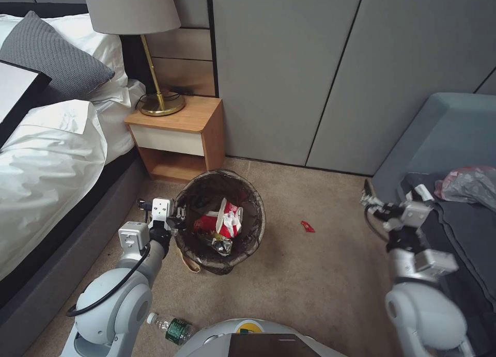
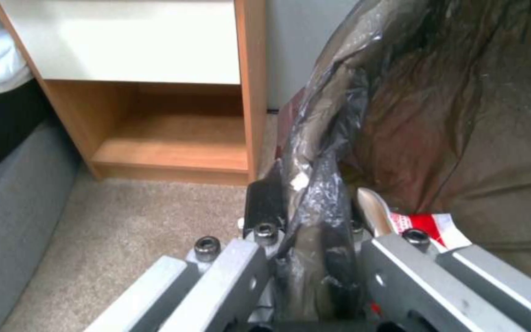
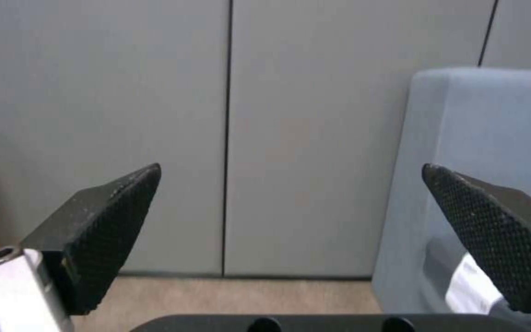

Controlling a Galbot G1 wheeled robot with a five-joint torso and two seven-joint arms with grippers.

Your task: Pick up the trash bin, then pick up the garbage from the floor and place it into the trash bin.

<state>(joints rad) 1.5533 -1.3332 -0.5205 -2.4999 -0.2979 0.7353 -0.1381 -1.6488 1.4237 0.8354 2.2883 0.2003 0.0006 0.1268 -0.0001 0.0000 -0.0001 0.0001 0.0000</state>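
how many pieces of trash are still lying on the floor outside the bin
2: a red wrapper on the carpet between the trash bin and the sofa, and a clear bottle close to the robot's base. More may be hidden.

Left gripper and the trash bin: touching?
Touching. The left wrist view shows the left gripper with its fingers clamped on the trash bin at its bag-lined rim.

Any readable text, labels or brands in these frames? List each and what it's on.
None can be read.
Red-and-white wrapper in the bin: print blurred, illegible.
Bottle on the floor: green label, text too small.
Red scrap on the carpet: no legible marks.
Yellow round mark on the robot's body: unreadable.
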